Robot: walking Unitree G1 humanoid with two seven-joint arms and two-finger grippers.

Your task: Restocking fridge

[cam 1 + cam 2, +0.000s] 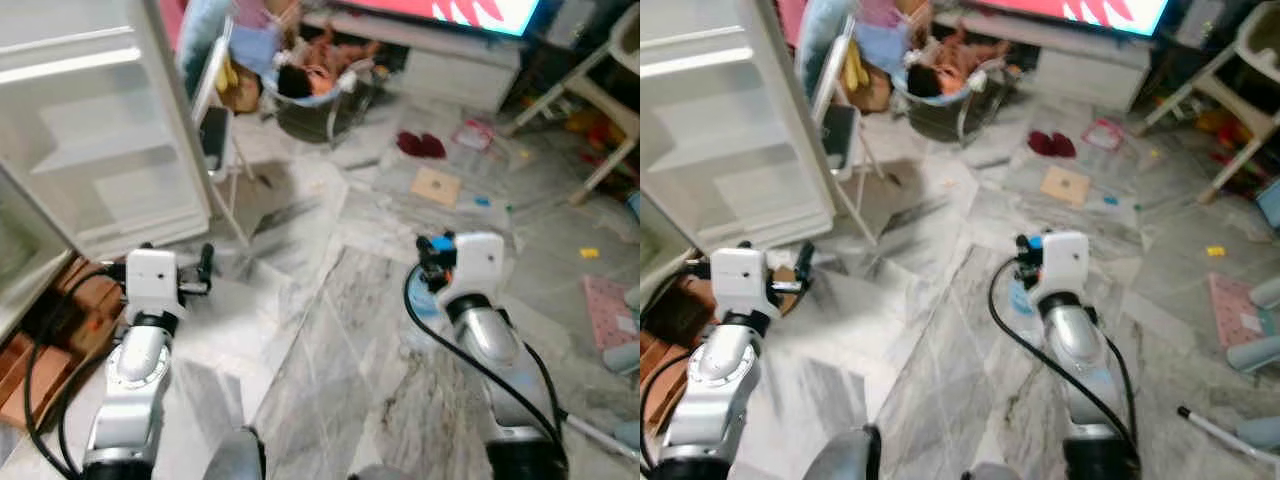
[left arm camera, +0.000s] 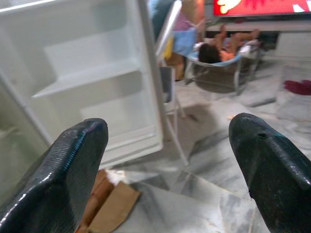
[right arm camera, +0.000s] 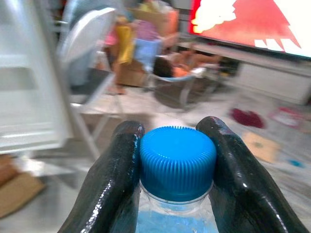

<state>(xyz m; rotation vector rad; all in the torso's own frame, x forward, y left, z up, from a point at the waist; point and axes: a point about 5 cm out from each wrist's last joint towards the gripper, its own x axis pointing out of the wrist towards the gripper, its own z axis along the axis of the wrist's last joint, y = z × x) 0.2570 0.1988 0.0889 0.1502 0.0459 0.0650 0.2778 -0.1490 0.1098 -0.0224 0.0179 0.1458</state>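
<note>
Left eye view: open fridge door point(image 1: 100, 130) with bare shelves stands at ten o'clock, nearer the left end effector point(image 1: 205, 270), fingers apart, empty. Right end effector point(image 3: 176, 160) is clamped on an upright water bottle point(image 3: 178, 162) by its blue cap.

Grey-veined marble floor point(image 1: 330, 330) runs across the room, littered with small bits. A folding chair point(image 1: 215, 130) stands near a low white cabinet point(image 1: 455, 65) carrying a red-lit screen point(image 1: 470, 12). A white highchair point(image 1: 600, 100) stands to the right.
</note>
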